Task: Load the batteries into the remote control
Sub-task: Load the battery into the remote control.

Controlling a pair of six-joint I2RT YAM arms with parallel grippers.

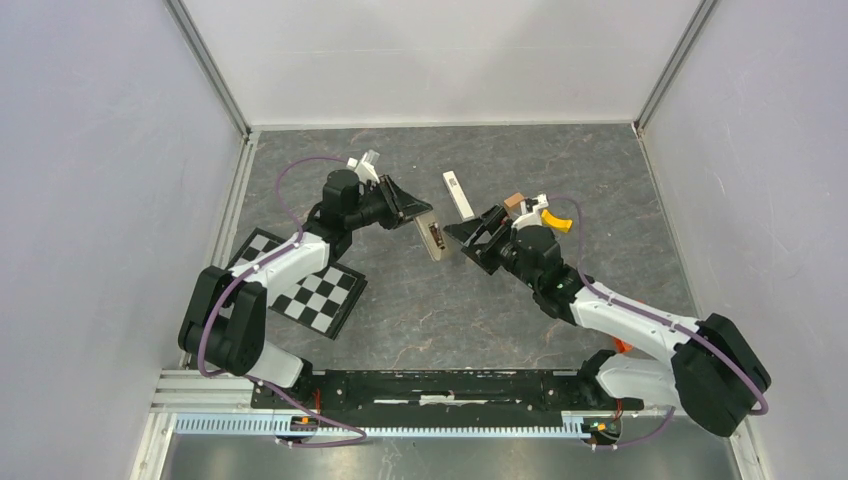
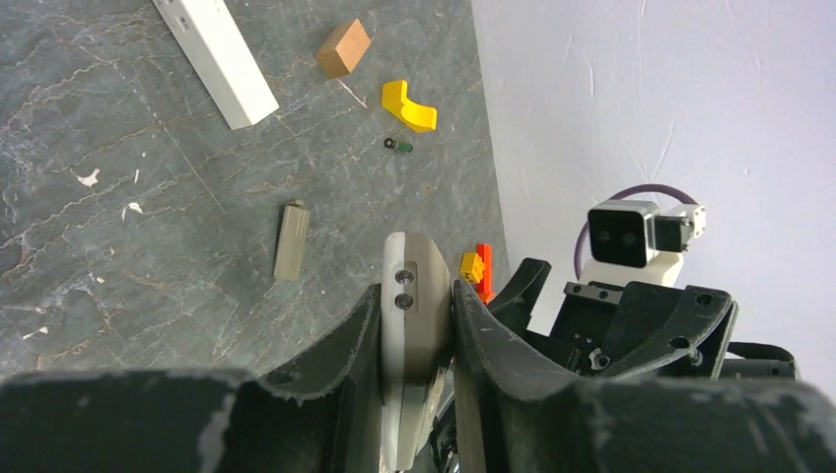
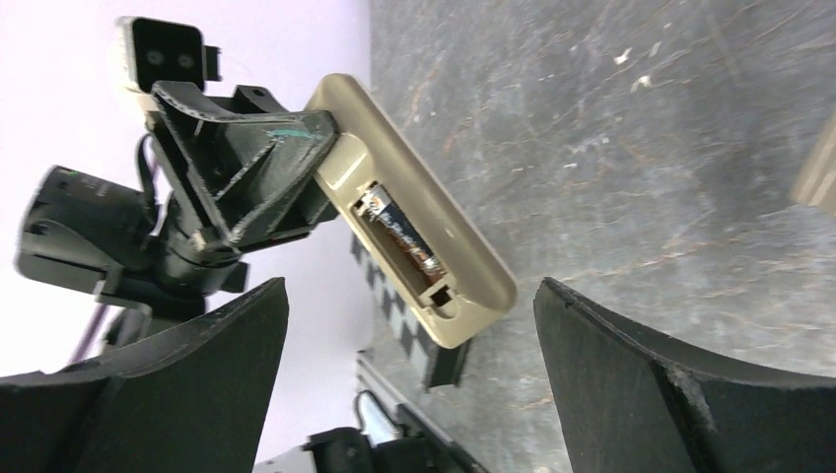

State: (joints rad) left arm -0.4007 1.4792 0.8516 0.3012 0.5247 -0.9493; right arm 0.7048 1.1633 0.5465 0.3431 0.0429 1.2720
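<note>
Now: left gripper (image 1: 418,212) is clamped on one end of the remote (image 3: 394,138) and holds it clear of the table (image 2: 148,197). The grey-olive back is turned toward the right arm. The recess in the back is uncovered. One battery (image 3: 399,232) lies lengthwise inside it.

Right gripper (image 1: 462,243) has its jaws spread wide and grips nothing. It sits just beside the remote's free end, facing the recess.

On the table, a second battery (image 2: 398,146) lies loose just beside the yellow piece (image 2: 409,105). The brown block (image 2: 343,47) sits near both. The white bar (image 2: 217,54) lies apart from them. A flat grey-olive strip (image 2: 291,239) lies alone on the table near the left gripper.
</note>
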